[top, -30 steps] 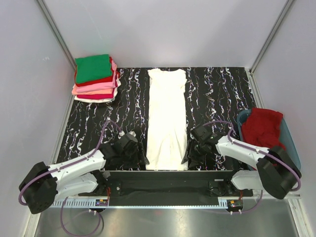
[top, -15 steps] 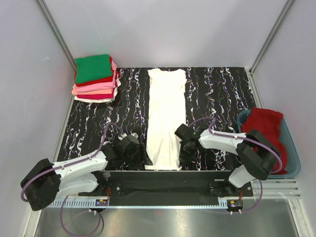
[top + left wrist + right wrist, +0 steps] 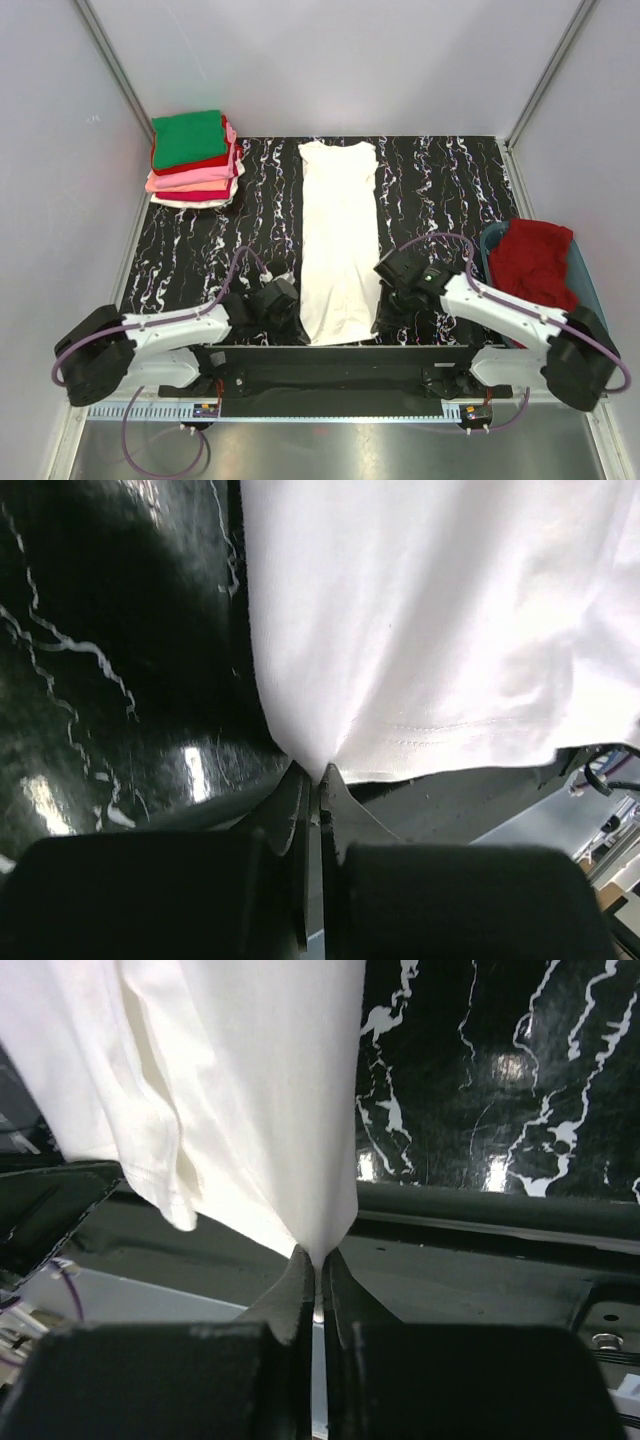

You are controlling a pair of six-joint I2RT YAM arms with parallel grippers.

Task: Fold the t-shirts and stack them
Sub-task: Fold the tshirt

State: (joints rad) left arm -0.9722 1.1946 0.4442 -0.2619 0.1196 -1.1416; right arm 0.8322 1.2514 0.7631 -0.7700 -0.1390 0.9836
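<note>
A white t-shirt (image 3: 339,240) lies folded into a long narrow strip down the middle of the black marbled table (image 3: 440,190), collar end at the far side. My left gripper (image 3: 298,322) is shut on the near left corner of its hem (image 3: 320,765). My right gripper (image 3: 382,318) is shut on the near right corner (image 3: 318,1252). Both corners rise slightly off the table in the wrist views. A stack of folded t-shirts (image 3: 195,160), green on top of red, pink and white, sits at the far left corner.
A blue tub (image 3: 592,300) at the right edge holds a crumpled red t-shirt (image 3: 533,260). The table's near edge and a black frame rail (image 3: 340,362) run just on the near side of both grippers. White walls close in the left, right and far sides.
Both grippers moved in to the near hem corners of the white t-shirt and shut on them. The hem end has narrowed and pulled up a little.
</note>
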